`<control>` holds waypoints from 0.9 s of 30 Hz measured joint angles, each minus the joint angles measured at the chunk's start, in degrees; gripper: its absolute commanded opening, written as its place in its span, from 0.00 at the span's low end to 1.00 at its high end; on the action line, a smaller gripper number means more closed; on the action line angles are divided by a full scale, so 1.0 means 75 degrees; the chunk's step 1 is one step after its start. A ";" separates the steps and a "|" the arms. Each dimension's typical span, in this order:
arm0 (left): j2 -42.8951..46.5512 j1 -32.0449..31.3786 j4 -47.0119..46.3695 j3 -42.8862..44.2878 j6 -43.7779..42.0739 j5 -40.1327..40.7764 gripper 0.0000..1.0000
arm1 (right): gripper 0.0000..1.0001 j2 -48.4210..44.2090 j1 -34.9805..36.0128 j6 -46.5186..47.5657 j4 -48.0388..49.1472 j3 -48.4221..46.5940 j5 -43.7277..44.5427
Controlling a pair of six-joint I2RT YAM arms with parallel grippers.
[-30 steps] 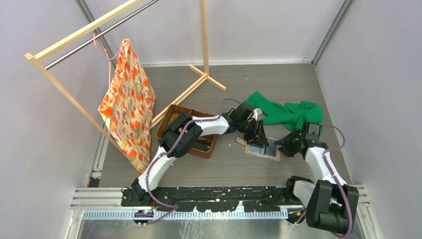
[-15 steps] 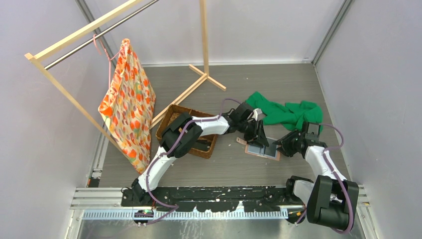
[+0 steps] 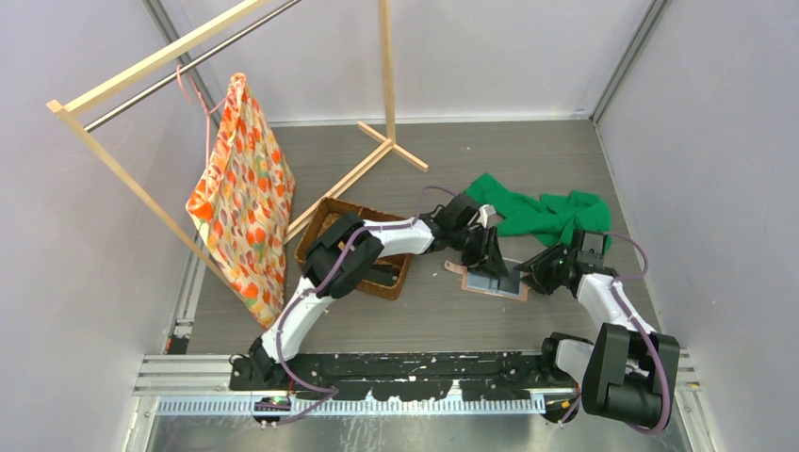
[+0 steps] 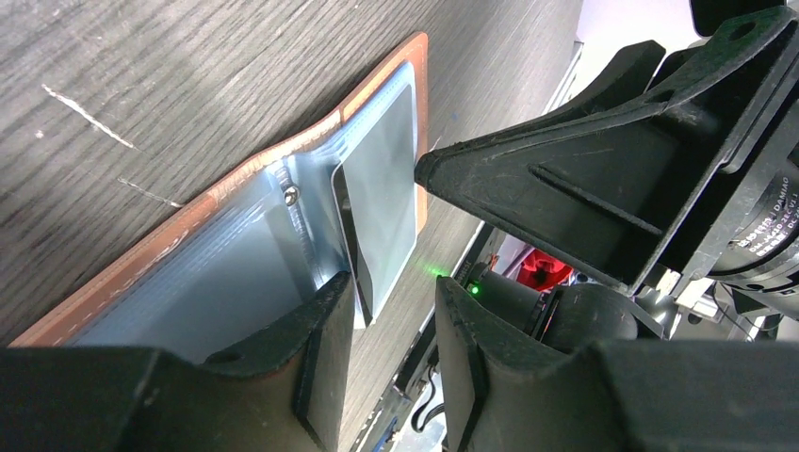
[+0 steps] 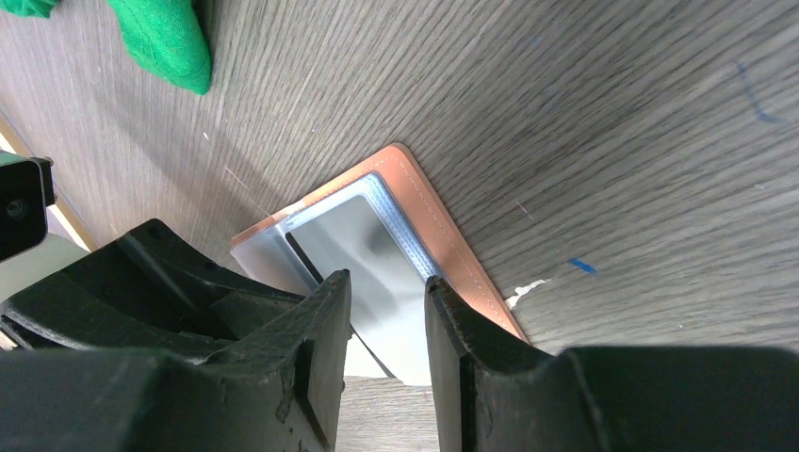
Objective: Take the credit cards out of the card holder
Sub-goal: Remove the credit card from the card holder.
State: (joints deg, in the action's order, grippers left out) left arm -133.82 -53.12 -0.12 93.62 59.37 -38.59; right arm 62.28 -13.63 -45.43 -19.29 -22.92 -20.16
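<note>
Woodgrain tabletop [image 3: 528,160] grey, scratched; card holder [image 3: 499,285] open; pale walls [image 3: 490,56].

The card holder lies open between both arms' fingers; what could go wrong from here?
1. The left gripper and right gripper nearly meet over the card holder; closing in further, they could collide.
2. The holder lies loose on the table; a pull on the protruding grey card may drag it along.
3. The left fingers could pinch a clear sleeve instead.
</note>
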 measured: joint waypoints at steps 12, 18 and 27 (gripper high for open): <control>-0.0038 0.0050 0.0058 -0.0029 0.0023 0.0079 0.10 | 0.40 0.0000 0.0000 -0.0003 0.0087 0.0029 -0.0023; -0.0140 0.0052 -0.0044 -0.0029 0.0076 0.0067 0.18 | 0.40 0.0000 0.0000 0.0000 0.0114 0.0041 -0.0044; -0.0242 0.0055 -0.0233 -0.0029 0.0236 -0.0026 0.01 | 0.40 0.0000 0.0000 0.0003 0.0117 0.0041 -0.0026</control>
State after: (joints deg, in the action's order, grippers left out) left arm -135.63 -52.71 -1.87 93.41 61.14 -38.79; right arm 62.28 -13.63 -45.41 -18.41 -22.61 -20.36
